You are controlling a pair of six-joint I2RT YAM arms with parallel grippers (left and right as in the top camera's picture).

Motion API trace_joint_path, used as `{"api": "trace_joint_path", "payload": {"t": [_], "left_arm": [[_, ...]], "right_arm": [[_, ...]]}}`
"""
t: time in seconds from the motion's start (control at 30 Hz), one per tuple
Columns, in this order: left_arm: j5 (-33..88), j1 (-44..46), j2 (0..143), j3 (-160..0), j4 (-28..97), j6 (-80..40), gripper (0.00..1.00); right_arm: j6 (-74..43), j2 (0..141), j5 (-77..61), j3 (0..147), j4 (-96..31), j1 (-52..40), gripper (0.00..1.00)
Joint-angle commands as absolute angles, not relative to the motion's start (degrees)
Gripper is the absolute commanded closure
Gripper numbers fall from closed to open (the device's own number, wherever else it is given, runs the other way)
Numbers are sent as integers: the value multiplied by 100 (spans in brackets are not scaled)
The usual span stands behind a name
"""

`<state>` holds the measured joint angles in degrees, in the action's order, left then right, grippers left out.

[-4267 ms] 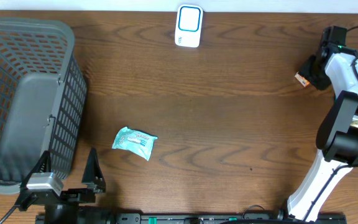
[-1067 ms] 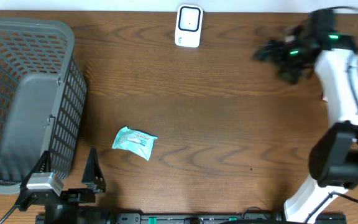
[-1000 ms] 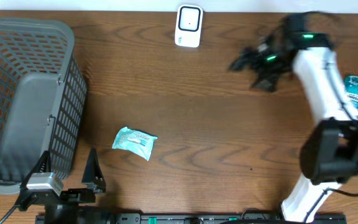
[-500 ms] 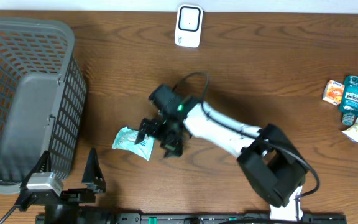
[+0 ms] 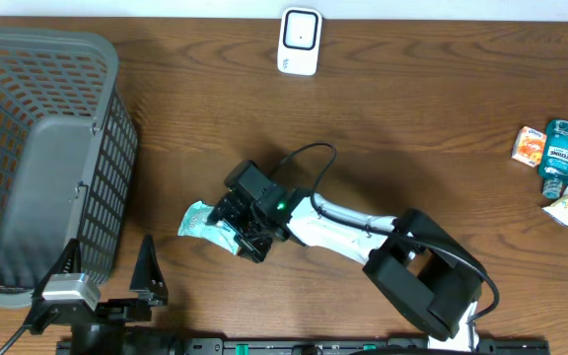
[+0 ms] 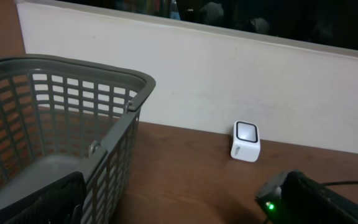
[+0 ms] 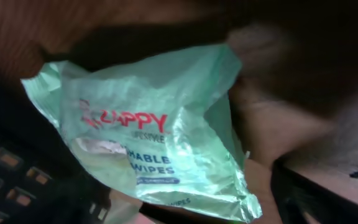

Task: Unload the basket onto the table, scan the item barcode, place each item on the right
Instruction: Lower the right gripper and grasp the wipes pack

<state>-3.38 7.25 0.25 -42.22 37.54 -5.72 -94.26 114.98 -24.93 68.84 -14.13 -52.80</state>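
Note:
The item is a green wipes packet lying flat on the table, left of centre. My right arm reaches across the table, and my right gripper is down over the packet's right end. In the right wrist view the packet fills the space between the dark fingers, which stand wide apart on either side of it; my right gripper is open. The white scanner stands at the table's far edge, also visible as a small white box. My left gripper rests open at the near left edge.
A grey mesh basket fills the left side, its wall close to my left fingers. A blue bottle and snack packets lie at the far right edge. The right arm's black cable loops above the packet.
My right arm has swept from the far right across the table and come down over the wipes packet. The left arm has not moved.

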Motion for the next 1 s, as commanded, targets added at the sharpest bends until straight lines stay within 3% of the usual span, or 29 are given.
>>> {"api": "trace_joint_path", "payload": {"t": [0.0, 0.07, 0.13, 0.17, 0.2, 0.5, 0.67, 0.93, 0.97], "left_arm": [[-370, 749, 14, -4222, 3752, -478, 2], [-370, 749, 14, -4222, 3752, -480, 2], [-370, 749, 14, -4222, 3752, -480, 2], [-370, 749, 14, -4222, 3752, -478, 2], [-370, 749, 14, -4222, 3752, -478, 2], [-370, 749, 14, -4222, 3754, -478, 2], [-370, 749, 14, -4222, 3754, -478, 2], [-370, 749, 14, -4222, 3754, -478, 2], [-370, 749, 14, -4222, 3754, -480, 2]], "right_arm": [[-9666, 12164, -1527, 6637, -1306, -5568, 21], [-9561, 12285, -1680, 6637, -1055, -5570, 41], [-8908, 12291, -1754, 6637, -731, -5527, 82], [-8521, 12289, -1758, 6637, -585, -5516, 94], [-8195, 12285, -1822, 6637, -506, -5505, 99], [-6836, 12136, -1938, 6637, -1326, -4831, 99], [-6329, 11386, -368, 6637, -3227, -4226, 99], [-5013, 10044, 1, 6637, -3660, -4093, 98], [-5030, 9948, -67, 6637, -3719, -4091, 88]]}}
